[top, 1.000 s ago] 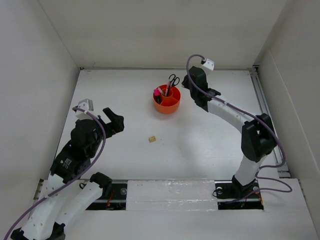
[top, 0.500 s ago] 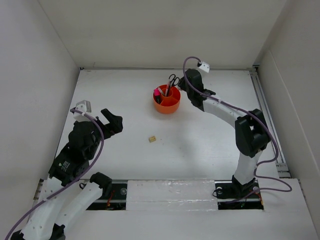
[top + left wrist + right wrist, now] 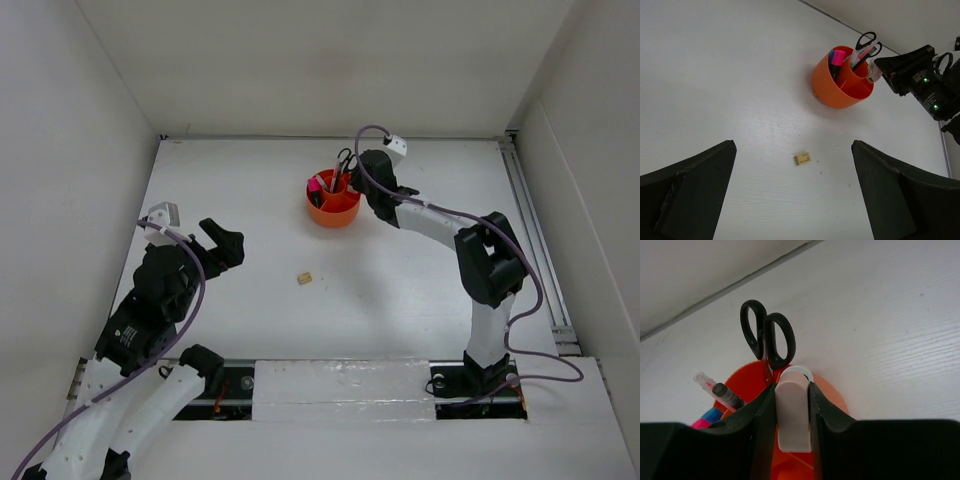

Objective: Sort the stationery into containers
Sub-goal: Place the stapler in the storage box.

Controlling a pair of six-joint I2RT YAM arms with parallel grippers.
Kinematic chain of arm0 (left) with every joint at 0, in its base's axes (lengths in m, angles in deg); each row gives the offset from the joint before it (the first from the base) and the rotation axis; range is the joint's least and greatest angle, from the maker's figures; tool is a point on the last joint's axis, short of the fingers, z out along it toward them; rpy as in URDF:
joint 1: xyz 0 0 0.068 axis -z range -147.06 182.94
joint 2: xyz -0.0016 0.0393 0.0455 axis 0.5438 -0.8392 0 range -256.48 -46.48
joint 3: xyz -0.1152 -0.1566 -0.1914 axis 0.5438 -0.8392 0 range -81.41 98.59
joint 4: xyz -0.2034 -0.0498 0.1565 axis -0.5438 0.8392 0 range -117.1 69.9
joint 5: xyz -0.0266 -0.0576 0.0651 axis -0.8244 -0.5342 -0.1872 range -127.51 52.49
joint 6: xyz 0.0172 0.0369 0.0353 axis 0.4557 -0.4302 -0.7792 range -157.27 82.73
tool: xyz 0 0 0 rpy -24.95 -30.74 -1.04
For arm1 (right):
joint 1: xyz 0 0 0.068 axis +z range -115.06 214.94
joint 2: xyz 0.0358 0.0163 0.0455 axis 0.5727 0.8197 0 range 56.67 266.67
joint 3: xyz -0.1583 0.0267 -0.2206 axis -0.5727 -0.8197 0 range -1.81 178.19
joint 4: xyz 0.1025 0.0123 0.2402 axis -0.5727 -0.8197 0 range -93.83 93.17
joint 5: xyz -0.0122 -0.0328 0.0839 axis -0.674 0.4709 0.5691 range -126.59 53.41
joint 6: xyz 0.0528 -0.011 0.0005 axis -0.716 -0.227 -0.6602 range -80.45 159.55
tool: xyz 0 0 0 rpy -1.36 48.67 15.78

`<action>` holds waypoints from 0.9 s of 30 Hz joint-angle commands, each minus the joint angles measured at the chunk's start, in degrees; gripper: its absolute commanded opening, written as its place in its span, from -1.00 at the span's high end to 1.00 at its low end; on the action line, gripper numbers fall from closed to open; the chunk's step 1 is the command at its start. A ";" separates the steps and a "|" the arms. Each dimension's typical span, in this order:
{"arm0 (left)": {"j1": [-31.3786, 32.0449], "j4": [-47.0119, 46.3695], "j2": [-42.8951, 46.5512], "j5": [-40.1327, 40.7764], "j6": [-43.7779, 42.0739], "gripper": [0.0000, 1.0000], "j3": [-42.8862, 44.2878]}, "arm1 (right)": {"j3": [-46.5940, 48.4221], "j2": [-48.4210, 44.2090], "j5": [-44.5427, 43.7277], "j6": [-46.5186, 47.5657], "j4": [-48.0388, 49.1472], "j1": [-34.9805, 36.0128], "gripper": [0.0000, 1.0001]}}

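Note:
The round orange organiser (image 3: 333, 205) stands at the table's far middle, holding black-handled scissors (image 3: 767, 337), a pink-capped highlighter (image 3: 838, 56), a blue-capped one and a pencil (image 3: 720, 390). My right gripper (image 3: 792, 387) is shut on a pinkish eraser (image 3: 794, 425), held upright just over the organiser's (image 3: 832, 395) right side, next to the scissors. In the top view it (image 3: 357, 187) is at the organiser's right rim. A small tan eraser (image 3: 304, 279) lies on the table nearer me. My left gripper (image 3: 793, 145) is open and empty, above and short of that eraser (image 3: 802, 159).
White walls close the table at the back and both sides. A metal rail (image 3: 530, 230) runs along the right edge. The right arm (image 3: 440, 225) stretches from its base to the organiser.
My right gripper has moved left with the pinkish eraser, from beside the organiser to over its right rim. The left arm has shifted slightly.

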 commanded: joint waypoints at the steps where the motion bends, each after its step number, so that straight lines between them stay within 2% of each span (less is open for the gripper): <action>1: -0.30 -2.36 0.42 0.04 -0.30 -1.00 -0.41 | -0.45 -0.41 0.35 0.38 4.62 0.44 1.00; 13: -0.30 -2.88 1.47 0.04 -0.30 -1.00 -0.41 | -1.68 0.12 -0.26 2.15 5.24 0.97 0.99; 16: -0.30 -2.88 1.48 -0.49 -0.82 -1.00 -0.41 | -2.20 0.12 -0.26 2.15 5.24 0.97 0.81; 21: -0.30 -2.88 1.48 -0.49 -0.83 -1.00 -0.41 | -2.20 0.12 0.27 2.15 5.24 0.97 0.71; 25: -0.30 -2.88 1.48 -0.49 -0.83 -1.00 -0.41 | -2.20 0.12 0.79 2.67 5.24 0.97 0.46; 26: -0.30 -2.88 1.48 -0.49 -0.83 -1.00 -0.41 | -2.20 0.12 0.79 2.67 5.24 0.97 0.34; 27: -0.30 -2.88 1.48 -0.49 -0.83 -1.00 -0.41 | -2.20 0.12 0.79 2.67 5.24 0.97 0.34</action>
